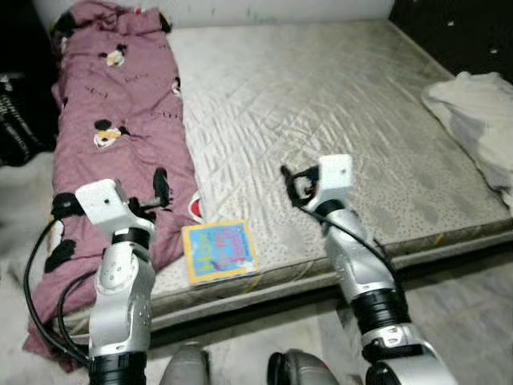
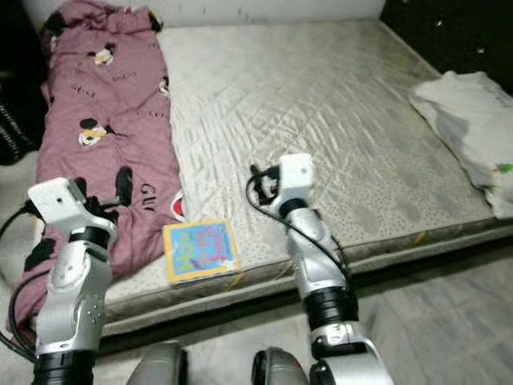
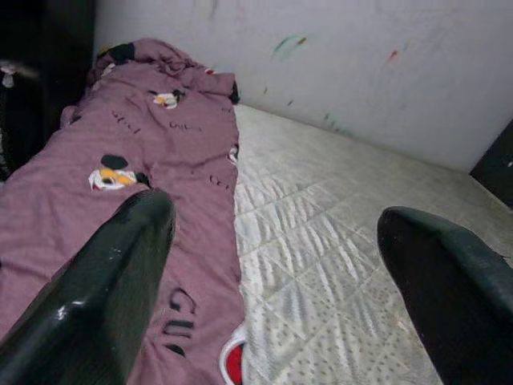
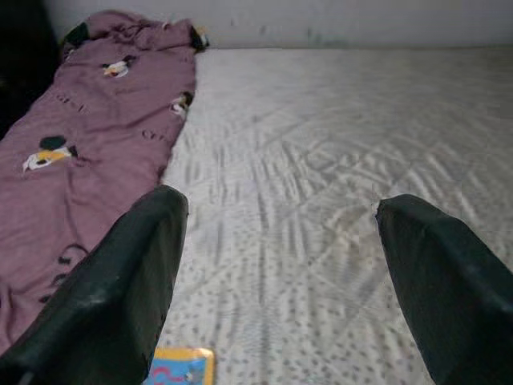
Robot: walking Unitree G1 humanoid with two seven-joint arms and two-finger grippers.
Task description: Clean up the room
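1. A bare quilted grey mattress (image 1: 321,120) lies on a low bed base.
2. A mauve cartoon-print blanket (image 1: 112,136) runs along its left side.
3. A bright yellow-edged picture book (image 1: 218,251) sits at the near edge, between both arms.
4. The left gripper (image 3: 272,265) and right gripper (image 4: 276,265) hover above, fingers spread, holding nothing.
5. A white crumpled cloth (image 1: 477,112) lies far right.

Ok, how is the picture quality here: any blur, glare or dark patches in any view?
Left and right eye views: evenly lit, somewhat blurred; the book's title is smeared, the far corners are black. Left wrist view: the fingers are soft and close, the blanket is sharper. Right wrist view: hazy, low contrast, slightly washed mattress. No strong glare.
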